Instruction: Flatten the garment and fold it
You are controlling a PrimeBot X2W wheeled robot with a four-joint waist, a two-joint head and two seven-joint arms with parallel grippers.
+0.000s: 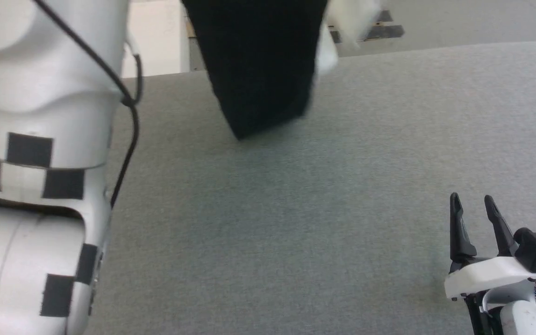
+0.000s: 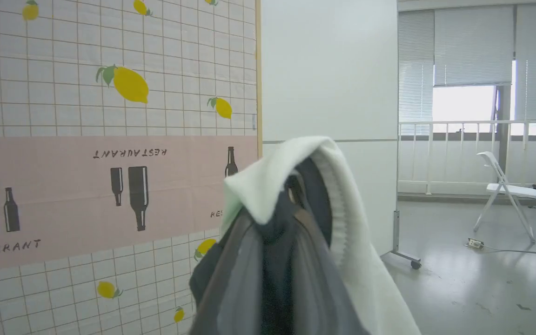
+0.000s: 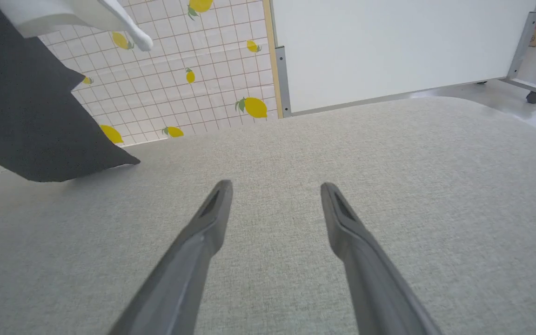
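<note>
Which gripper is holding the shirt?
The left gripper, shut on the garment, which drapes over it; the right gripper stands open and empty over the table.

You're looking at a surface (image 1: 296, 232) of matt, rough-woven grey cloth; at upper centre the garment (image 1: 258, 70) is showing soft matt fabric.
</note>
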